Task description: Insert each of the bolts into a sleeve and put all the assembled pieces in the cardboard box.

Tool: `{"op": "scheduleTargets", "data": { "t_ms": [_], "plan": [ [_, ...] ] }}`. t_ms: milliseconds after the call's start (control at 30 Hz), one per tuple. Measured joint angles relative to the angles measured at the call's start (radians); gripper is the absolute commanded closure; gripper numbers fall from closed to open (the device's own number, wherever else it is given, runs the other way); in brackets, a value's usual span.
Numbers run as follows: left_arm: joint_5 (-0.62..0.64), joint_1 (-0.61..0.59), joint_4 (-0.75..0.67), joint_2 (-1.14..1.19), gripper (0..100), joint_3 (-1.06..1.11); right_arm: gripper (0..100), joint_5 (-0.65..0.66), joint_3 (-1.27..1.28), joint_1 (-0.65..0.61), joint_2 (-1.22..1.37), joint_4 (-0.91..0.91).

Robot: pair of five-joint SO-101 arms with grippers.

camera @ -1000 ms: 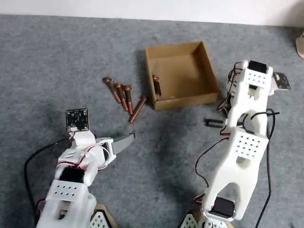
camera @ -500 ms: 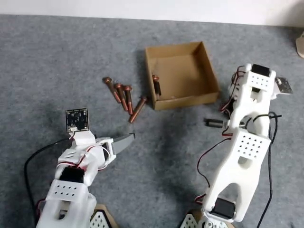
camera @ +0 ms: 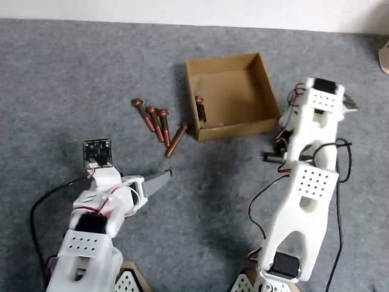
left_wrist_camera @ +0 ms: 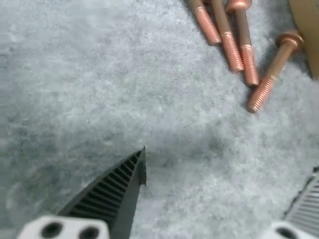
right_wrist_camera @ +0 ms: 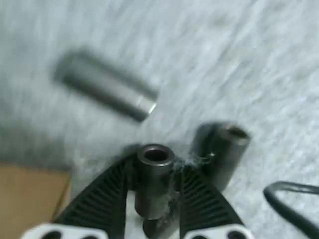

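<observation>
Several copper bolts (camera: 159, 126) lie loose on the grey carpet left of the cardboard box (camera: 265, 85); they also appear close together in the left wrist view (left_wrist_camera: 234, 40). One bolt with a dark sleeve (camera: 199, 109) rests inside the box against its left wall. My left gripper (camera: 157, 181) is open over bare carpet below the bolts, nothing between its fingers (left_wrist_camera: 119, 191). My right gripper (right_wrist_camera: 154, 167) is shut on a dark sleeve (right_wrist_camera: 153, 179), just off the box's corner (right_wrist_camera: 30, 194). Beside it, a second sleeve (right_wrist_camera: 224, 149) stands upright and a third (right_wrist_camera: 104, 92) lies flat.
The right arm (camera: 310, 176) stretches over the carpet right of the box and covers its own gripper from above. A dark sleeve (camera: 273, 158) lies by that arm, below the box. A black cable (right_wrist_camera: 294, 199) runs near the right gripper.
The right arm's wrist swung slightly right, then back left toward the box. The left arm and the bolts have not moved.
</observation>
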Motion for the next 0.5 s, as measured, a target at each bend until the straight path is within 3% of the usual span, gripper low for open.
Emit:
{"op": "scheduleTargets", "data": {
  "t_ms": [267, 500],
  "plan": [
    [0.003, -0.081, 0.299, 0.0, 55, -0.21, 99.5, 0.103, 0.239, -0.077, -0.189, 0.003],
    [0.061, -0.089, 0.341, 0.0, 55, -0.249, 99.5, 0.216, 0.489, -0.157, -0.494, 0.003]
  ]
}}
